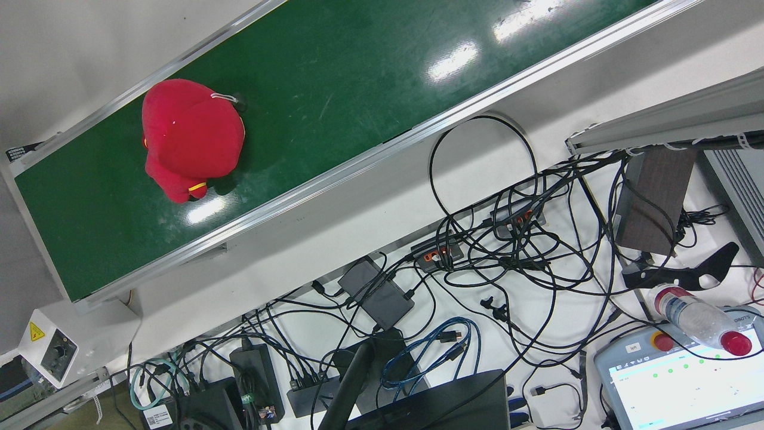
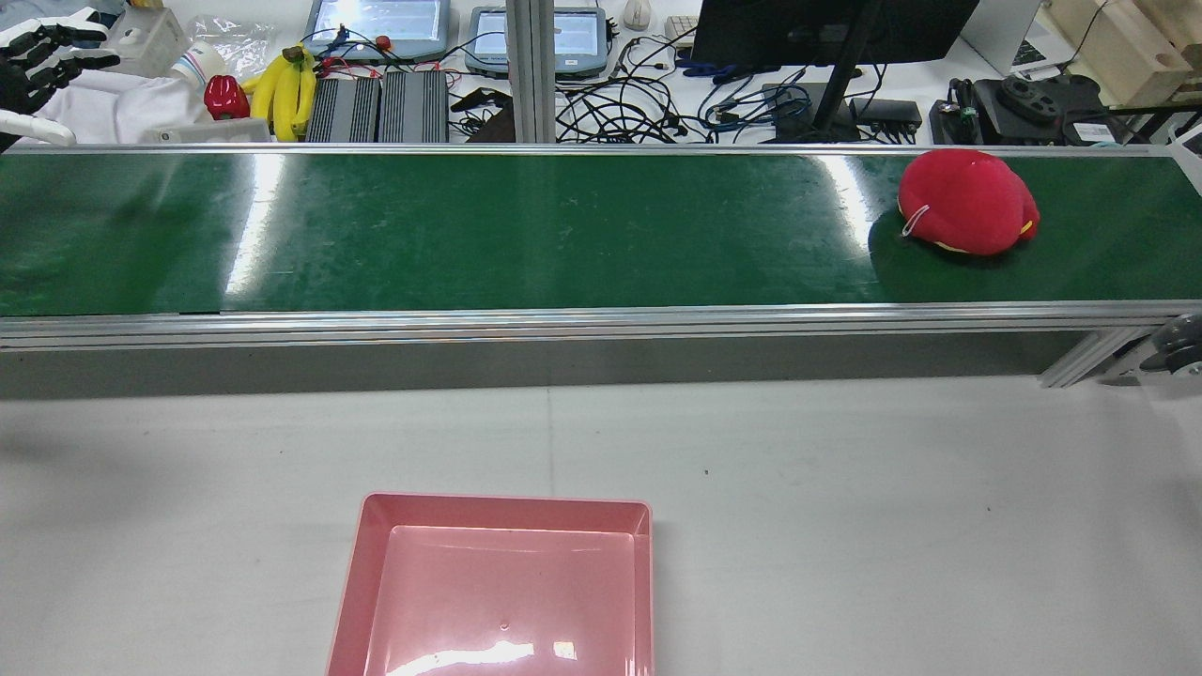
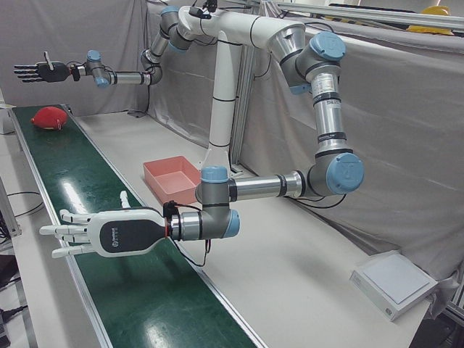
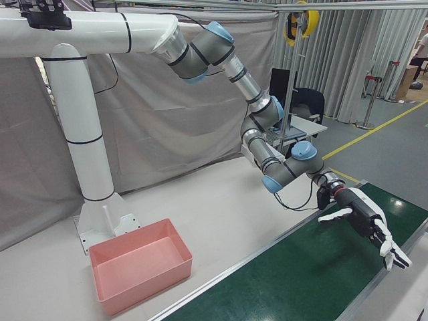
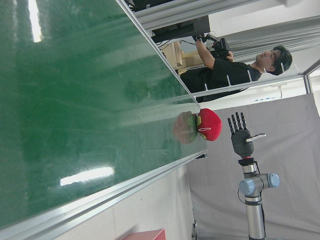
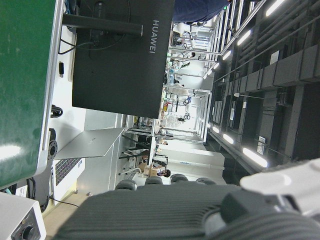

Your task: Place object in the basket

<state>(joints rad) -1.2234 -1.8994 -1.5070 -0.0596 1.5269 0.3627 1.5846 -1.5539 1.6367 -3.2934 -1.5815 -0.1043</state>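
A red plush toy (image 2: 967,202) lies at the right end of the green conveyor belt (image 2: 563,225); it also shows in the front view (image 1: 191,137) and the left-front view (image 3: 49,117). The pink basket (image 2: 507,502) stands empty on the grey table before the belt, also in the right-front view (image 4: 134,247). My left hand (image 3: 94,232) hovers open over the belt's left end, far from the toy; it also shows in the rear view (image 2: 42,56) and the right-front view (image 4: 364,221). My right hand (image 3: 36,71) is open and empty, raised above the toy, also in the left hand view (image 5: 242,137).
Behind the belt is a bench with tangled cables (image 1: 507,251), a monitor (image 2: 826,28), tablets and bananas (image 2: 286,84). A person (image 5: 235,70) stands past the belt's far end. A white box (image 3: 395,283) lies at the table's left corner.
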